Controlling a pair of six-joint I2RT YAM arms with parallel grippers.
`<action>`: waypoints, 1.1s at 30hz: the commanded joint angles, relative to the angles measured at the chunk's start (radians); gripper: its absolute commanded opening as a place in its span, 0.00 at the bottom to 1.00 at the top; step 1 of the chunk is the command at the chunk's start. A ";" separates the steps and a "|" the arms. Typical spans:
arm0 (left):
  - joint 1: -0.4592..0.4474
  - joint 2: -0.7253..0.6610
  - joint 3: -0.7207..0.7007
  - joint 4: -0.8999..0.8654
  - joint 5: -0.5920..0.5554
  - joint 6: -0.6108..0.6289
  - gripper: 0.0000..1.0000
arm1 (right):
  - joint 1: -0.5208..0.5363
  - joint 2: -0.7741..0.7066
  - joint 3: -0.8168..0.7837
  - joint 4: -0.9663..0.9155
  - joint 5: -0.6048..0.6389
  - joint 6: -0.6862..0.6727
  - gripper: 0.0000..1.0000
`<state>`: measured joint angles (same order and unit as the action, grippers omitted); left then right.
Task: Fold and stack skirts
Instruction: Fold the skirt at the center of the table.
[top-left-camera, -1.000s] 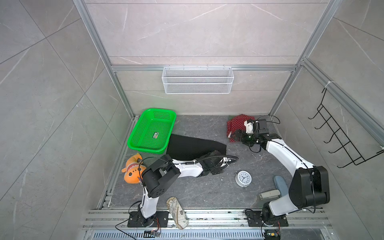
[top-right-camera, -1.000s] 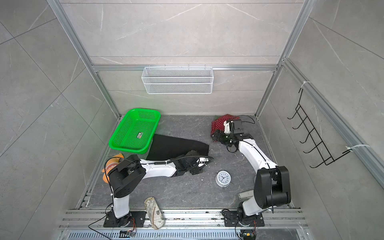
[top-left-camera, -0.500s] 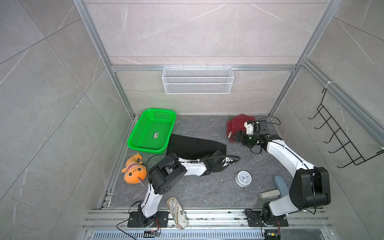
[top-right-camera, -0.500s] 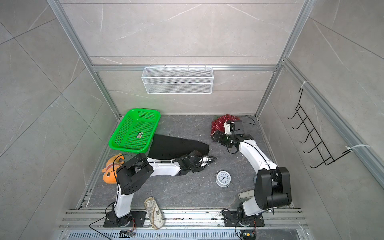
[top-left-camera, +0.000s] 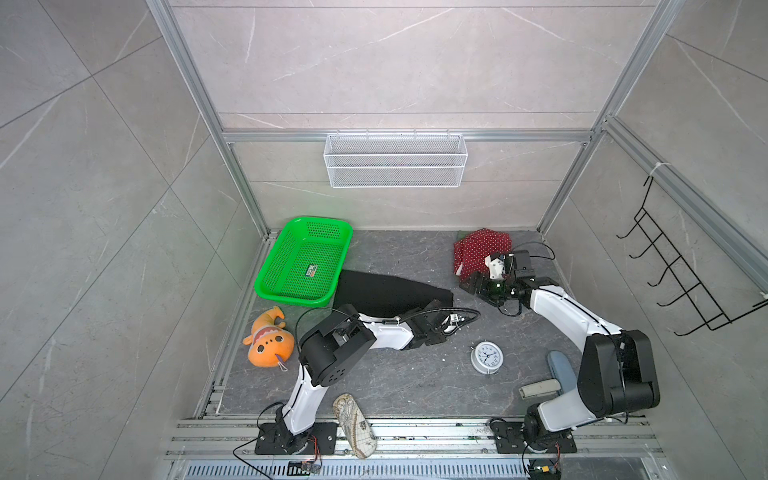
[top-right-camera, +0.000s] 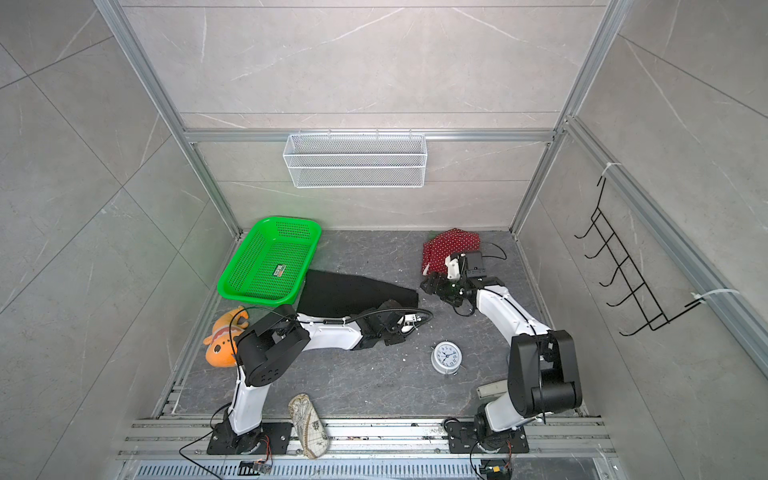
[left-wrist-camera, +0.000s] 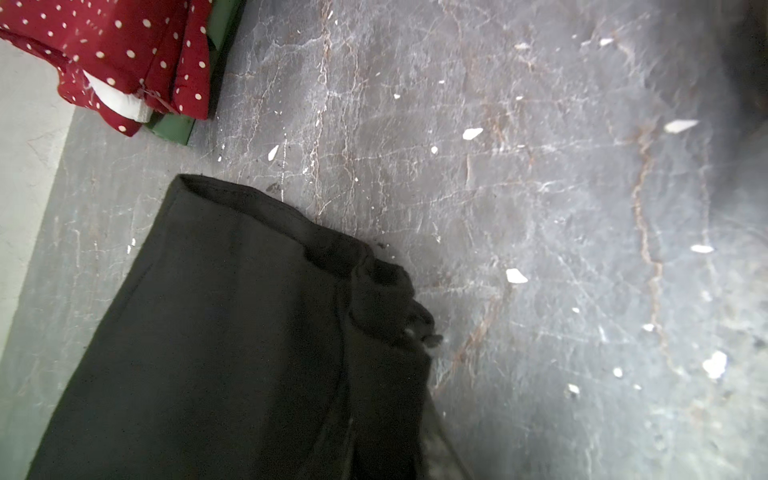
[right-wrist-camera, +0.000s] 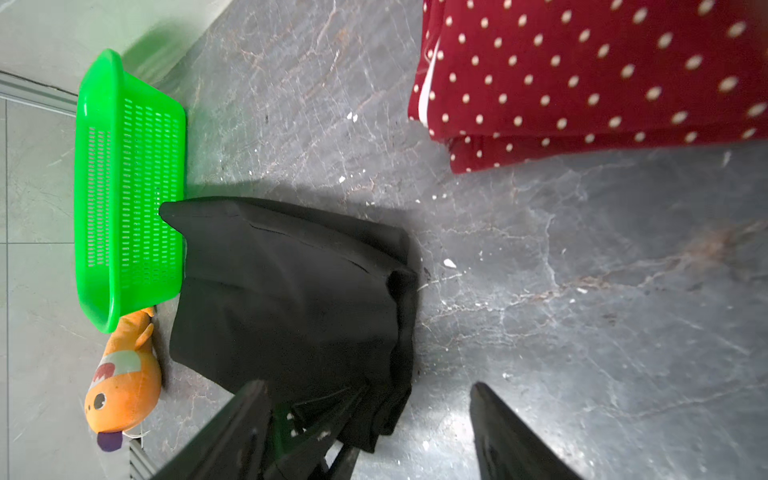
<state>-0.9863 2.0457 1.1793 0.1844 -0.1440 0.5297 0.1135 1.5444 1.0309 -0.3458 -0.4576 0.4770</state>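
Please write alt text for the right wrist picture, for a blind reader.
A black skirt lies on the grey surface, one corner against a bright green basket. A red polka-dot skirt and an orange plush toy lie nearby; the right gripper has open jaws.

Both top views hang high above the front rail (top-left-camera: 415, 432) and look steeply down toward the back wall (top-left-camera: 395, 62), far enough off to hold the whole bench (top-left-camera: 395, 257); they share nearly the same scene, shifted a little sideways. The left wrist view sits low and close over the bench, looking across the black skirt (left-wrist-camera: 216, 332) to the red dotted skirt (left-wrist-camera: 124, 50); the right wrist view, also close, looks past its own fingers (right-wrist-camera: 511, 436) across the bench to the green basket (right-wrist-camera: 124, 187); both wrist views share the two skirts.
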 joint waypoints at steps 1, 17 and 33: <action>0.021 -0.090 -0.024 0.053 0.083 -0.051 0.17 | -0.002 0.049 0.011 -0.019 -0.063 0.015 0.79; 0.037 -0.195 -0.027 0.063 0.196 -0.102 0.17 | 0.049 0.135 -0.033 0.047 -0.067 0.141 1.00; 0.037 -0.193 -0.018 0.066 0.198 -0.119 0.17 | 0.087 0.200 -0.125 0.197 -0.120 0.300 0.75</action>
<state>-0.9485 1.8908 1.1408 0.2096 0.0299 0.4366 0.1890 1.7229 0.9253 -0.2127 -0.5484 0.7284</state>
